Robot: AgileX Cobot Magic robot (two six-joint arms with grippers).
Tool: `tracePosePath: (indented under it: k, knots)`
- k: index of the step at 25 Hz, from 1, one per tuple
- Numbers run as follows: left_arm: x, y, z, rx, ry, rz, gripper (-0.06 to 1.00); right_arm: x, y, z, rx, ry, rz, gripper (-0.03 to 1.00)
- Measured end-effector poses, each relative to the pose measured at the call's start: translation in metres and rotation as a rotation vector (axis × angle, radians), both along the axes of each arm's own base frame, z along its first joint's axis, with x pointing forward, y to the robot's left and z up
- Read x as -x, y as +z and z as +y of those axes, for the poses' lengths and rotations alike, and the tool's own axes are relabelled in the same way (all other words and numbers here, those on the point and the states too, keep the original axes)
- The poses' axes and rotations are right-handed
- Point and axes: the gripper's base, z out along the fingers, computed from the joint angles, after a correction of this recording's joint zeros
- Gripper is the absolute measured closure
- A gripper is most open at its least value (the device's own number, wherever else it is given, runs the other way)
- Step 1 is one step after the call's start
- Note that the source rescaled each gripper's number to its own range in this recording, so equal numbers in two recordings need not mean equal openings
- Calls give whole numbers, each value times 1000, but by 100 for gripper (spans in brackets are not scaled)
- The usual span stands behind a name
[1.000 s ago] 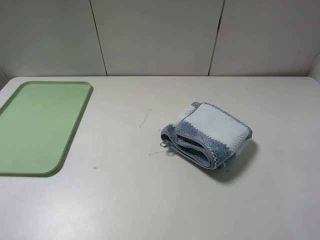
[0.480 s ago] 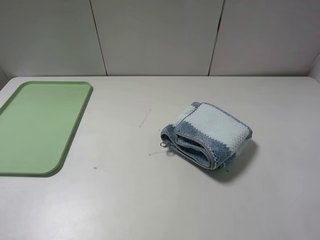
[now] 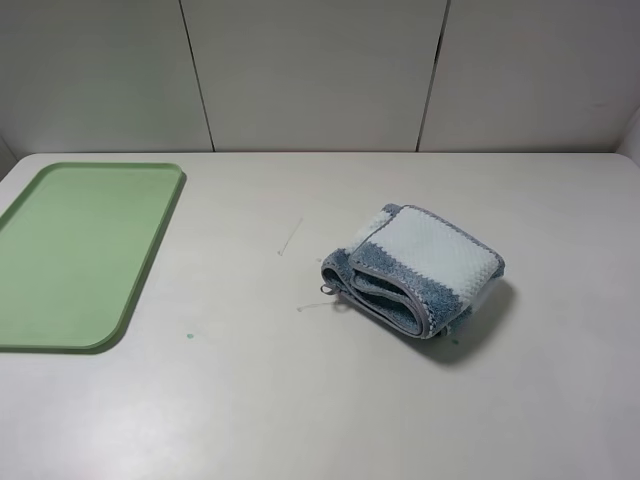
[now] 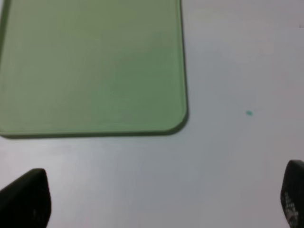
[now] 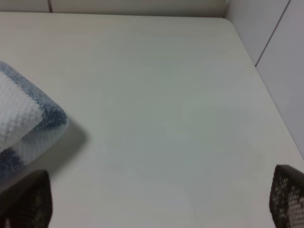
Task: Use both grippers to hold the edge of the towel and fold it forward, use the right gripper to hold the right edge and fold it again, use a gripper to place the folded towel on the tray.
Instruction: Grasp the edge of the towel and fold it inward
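The towel [image 3: 415, 270] lies bundled in folds on the desk [image 3: 300, 400], right of centre, well apart from the green tray [image 3: 80, 250] at the left. Both sets of jaws stand wide apart, holding nothing: left gripper [image 4: 161, 199] near the tray's corner, right gripper [image 5: 156, 199] beside the towel.

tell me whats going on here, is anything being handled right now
Nothing is being handled. A blue and pale-white striped waffle towel lies bunched and folded over on the white table, right of the middle. The flat light-green plastic tray sits at the left with nothing on it. Neither arm shows in the overhead view. In the wrist views, the left hand hangs open near the tray's corner and the right hand hangs open beside the towel, touching nothing.
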Motion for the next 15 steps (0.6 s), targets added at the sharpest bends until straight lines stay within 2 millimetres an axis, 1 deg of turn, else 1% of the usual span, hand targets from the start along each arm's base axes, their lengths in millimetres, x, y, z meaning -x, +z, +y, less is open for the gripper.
tracePosePath:
  k: [3,7,11,15]
  knots:
    - [-24,11,-8,0,-43,64,-2,0,0,0,0,0,0,-3]
    - [-59,20,-20,-5,-124,114,-2,0,0,0,0,0,0,-3]
    - [-92,17,-34,24,-205,170,-2,0,0,0,0,0,0,-3]
    - [-123,8,-50,80,-312,207,-3,0,0,0,0,0,0,-3]
